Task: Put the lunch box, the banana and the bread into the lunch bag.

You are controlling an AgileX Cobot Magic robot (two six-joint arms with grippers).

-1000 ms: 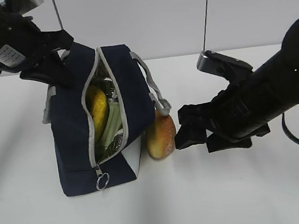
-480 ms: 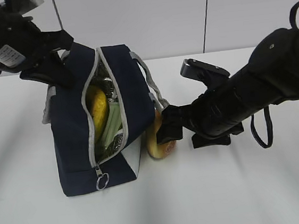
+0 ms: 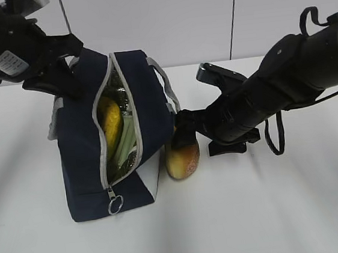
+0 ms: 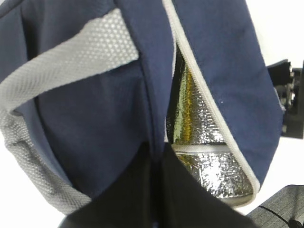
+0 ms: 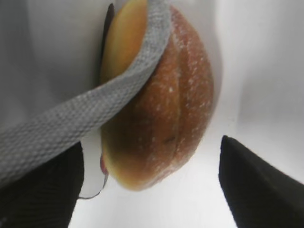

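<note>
The navy lunch bag stands unzipped at left of centre, showing its silver lining. Inside it lie the yellow banana and the pale green lid of the lunch box. My left gripper is shut on the bag's navy top edge, holding the mouth apart. The brown-orange bread rests on the table against the bag's white side panel. My right gripper is open, with its fingers either side of the bread and not touching it.
A grey webbing handle of the bag drapes across the top of the bread, between the open fingers. The white table stretches in front and to the right. A white wall stands behind.
My right gripper has travelled left from open table to the bread, and its jaws have spread wider. The left gripper and the bag have not moved.
</note>
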